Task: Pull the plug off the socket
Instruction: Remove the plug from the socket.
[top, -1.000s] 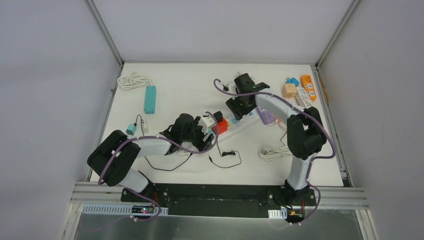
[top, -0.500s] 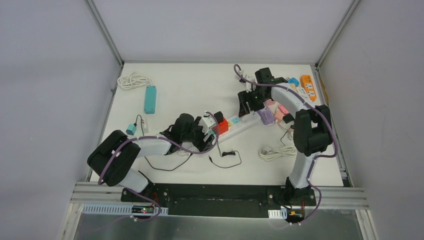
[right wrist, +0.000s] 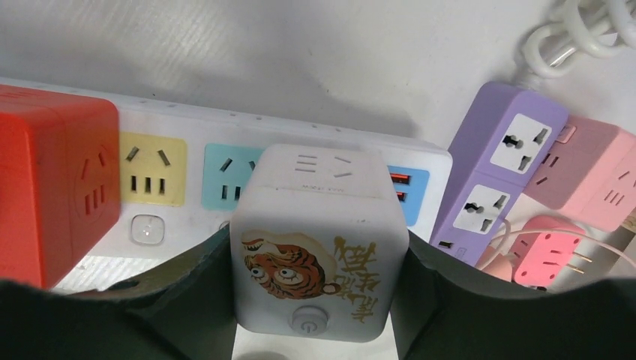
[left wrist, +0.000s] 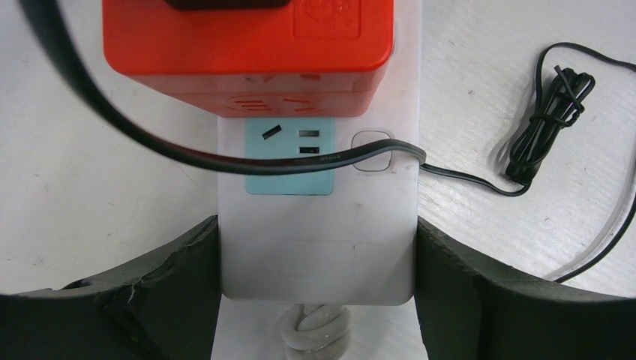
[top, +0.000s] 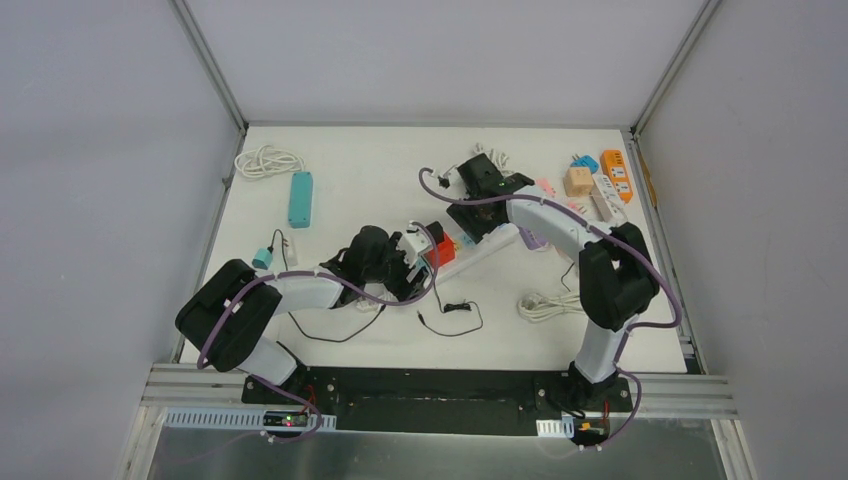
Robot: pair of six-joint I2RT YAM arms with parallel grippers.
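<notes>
A white power strip (top: 490, 243) lies across the table's middle; it also shows in the left wrist view (left wrist: 317, 247) and the right wrist view (right wrist: 187, 196). My left gripper (left wrist: 317, 255) is shut on its cord end, fingers (left wrist: 187, 292) pressed on both sides. It appears in the top view (top: 405, 265) too. A red cube adapter (left wrist: 247, 45) stands in the strip just beyond. My right gripper (right wrist: 319, 262), in the top view (top: 468, 215), is shut on a white cube plug with a tiger picture (right wrist: 319, 240) standing on the strip between the blue sockets.
A purple strip (right wrist: 499, 161) and pink adapters (right wrist: 592, 172) lie right of the white plug. A black cable (left wrist: 225, 154) crosses the strip. A teal strip (top: 300, 198), a white cable coil (top: 268, 160), an orange strip (top: 616, 172) and another white cable (top: 545, 303) lie around.
My right gripper swung right toward the pink and purple strips, then came back left onto the white strip. My left arm has not moved.
</notes>
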